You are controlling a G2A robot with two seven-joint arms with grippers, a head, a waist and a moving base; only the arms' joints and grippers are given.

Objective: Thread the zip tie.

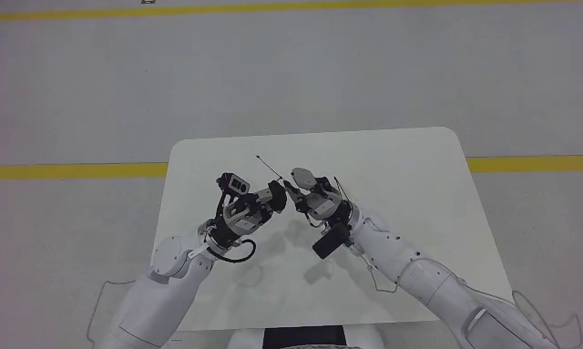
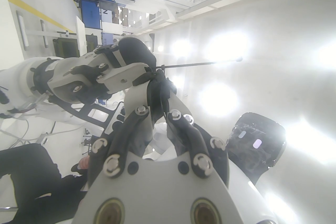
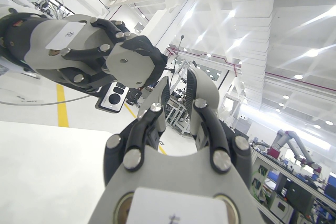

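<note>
Top view, and the zip tie [image 1: 270, 168] is up in the air over the surface [image 1: 392, 153], a thin black strap whose free end slants toward the far left corner. Its lower end sits in the left gripper [image 2: 158, 86], pinched shut on it, black fingers pressed together with the strap running out sideways past the tips. Right there, tip to tip, is the right gripper [image 3: 176, 87], parted a little with a narrow gap between its pads and nothing held in that gap.

The meeting point lies well in from all four edges, nearer the left edge than the right, with a wide stretch of white surface toward the right edge. Both arms come up from the near edge, elbows out and forearms angled inward. In the wrist views both grippers point upward. Whether the right gripper's tips actually touch the strap is hard to make out, since the black pads and the strap merge there.
</note>
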